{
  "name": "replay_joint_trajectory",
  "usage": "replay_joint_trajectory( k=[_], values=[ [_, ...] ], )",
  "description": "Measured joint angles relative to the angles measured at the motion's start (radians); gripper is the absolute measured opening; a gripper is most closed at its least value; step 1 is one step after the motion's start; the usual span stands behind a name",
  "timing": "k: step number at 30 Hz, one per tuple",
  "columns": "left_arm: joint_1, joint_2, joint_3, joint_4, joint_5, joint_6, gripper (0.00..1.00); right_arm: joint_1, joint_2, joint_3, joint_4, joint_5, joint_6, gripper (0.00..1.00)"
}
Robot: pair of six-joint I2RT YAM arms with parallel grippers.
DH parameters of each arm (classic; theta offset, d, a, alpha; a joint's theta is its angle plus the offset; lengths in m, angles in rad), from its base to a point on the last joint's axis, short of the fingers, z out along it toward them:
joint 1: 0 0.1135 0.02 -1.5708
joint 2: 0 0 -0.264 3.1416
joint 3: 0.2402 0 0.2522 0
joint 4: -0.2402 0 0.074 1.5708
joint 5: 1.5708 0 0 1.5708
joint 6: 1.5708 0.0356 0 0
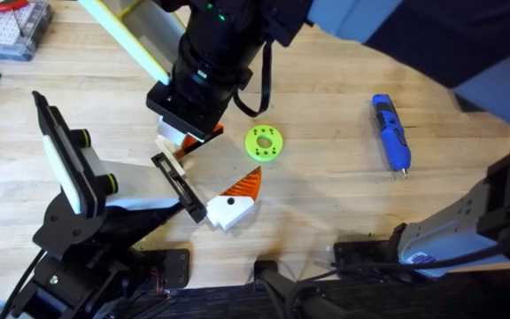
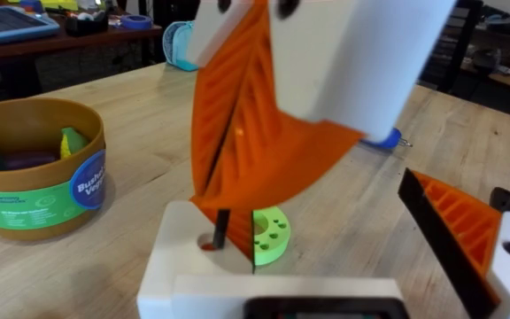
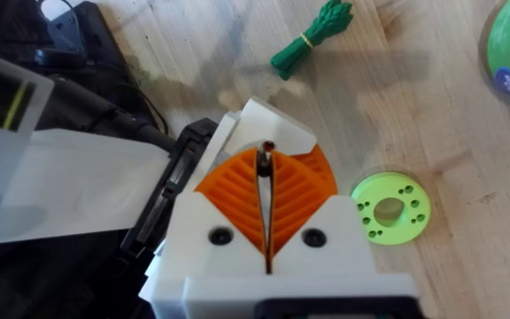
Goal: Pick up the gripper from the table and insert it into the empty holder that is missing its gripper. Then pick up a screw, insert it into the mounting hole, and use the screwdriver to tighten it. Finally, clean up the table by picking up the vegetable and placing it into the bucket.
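One blue pen-shaped screwdriver (image 1: 390, 132) lies flat on the counter (image 1: 326, 195), right of a green disc (image 1: 263, 143), well apart from both arms. The right end effector (image 3: 266, 177) is clenched on a small dark screw (image 3: 266, 146). The left end effector (image 1: 220, 190) is released. A brown bucket (image 2: 34, 168) holds toy vegetables.

right gripper (image 3: 266, 190) pinched shut, arm reaching left
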Motion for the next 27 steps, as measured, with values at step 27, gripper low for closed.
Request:
replay_joint_trajectory(
  k=[27],
  values=[
    [0.000,0.000,0.000,0.001,-0.001,0.000,0.991,-0.045,-0.105,0.017,-0.005,0.000,-0.003,0.009]
  ],
)
